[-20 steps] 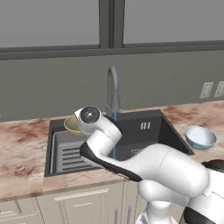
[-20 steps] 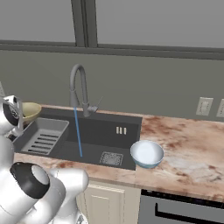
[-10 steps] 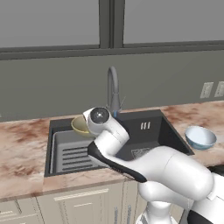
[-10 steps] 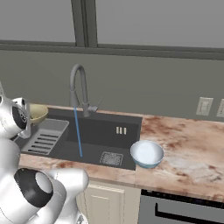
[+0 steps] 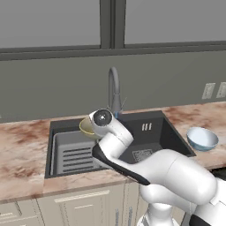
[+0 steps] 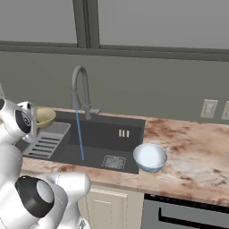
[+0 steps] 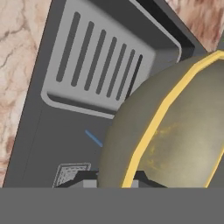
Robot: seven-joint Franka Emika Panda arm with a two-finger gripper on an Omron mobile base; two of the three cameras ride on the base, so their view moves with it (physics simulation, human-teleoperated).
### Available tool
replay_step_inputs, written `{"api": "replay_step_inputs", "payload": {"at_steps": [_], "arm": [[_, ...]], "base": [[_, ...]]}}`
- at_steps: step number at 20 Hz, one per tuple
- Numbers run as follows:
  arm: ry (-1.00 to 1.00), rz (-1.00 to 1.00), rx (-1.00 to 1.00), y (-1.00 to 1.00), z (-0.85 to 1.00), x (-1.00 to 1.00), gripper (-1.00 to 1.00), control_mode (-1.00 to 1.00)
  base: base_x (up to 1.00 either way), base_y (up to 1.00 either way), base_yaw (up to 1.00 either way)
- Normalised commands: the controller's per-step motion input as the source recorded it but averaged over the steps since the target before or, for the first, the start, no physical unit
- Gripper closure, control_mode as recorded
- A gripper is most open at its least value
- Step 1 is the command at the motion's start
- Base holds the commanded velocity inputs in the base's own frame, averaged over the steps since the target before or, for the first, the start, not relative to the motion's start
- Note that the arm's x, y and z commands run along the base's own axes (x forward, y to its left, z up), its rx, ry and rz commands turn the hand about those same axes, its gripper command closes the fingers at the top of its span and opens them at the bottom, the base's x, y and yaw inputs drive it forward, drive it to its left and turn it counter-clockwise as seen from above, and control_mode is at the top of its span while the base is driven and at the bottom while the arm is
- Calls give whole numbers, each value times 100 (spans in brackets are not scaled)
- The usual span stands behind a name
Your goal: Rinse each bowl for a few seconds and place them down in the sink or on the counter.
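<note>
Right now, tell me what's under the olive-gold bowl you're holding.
The olive-gold bowl, held by the shut gripper, hangs over the sink. Below it lie the ribbed drying tray and the dark basin floor; the bowl covers the tray's far end.

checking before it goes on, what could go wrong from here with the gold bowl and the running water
1. The gripper is shut on just the rim of the olive-gold bowl, held tilted above the ribbed tray; a rim pinch could slip once water adds weight.
2. The water stream falls right of the bowl, so the rinse may miss without a sideways move.
3. The pale blue bowl sits at the counter edge by the sink; a wide arm swing might knock it.
</note>
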Motion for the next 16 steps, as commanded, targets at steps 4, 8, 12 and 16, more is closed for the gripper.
{"api": "replay_step_inputs", "payload": {"at_steps": [4,8,12,16], "arm": [[4,-8,-6,-22,-7,9,100,-100],[4,-4,-3,-21,-8,8,100,-100],[4,-4,-2,-23,-6,5,100,-100],[3,-4,-3,-22,-3,1,100,-100]], "base": [[0,0,0],[0,0,0],[0,0,0],[0,0,0]]}}
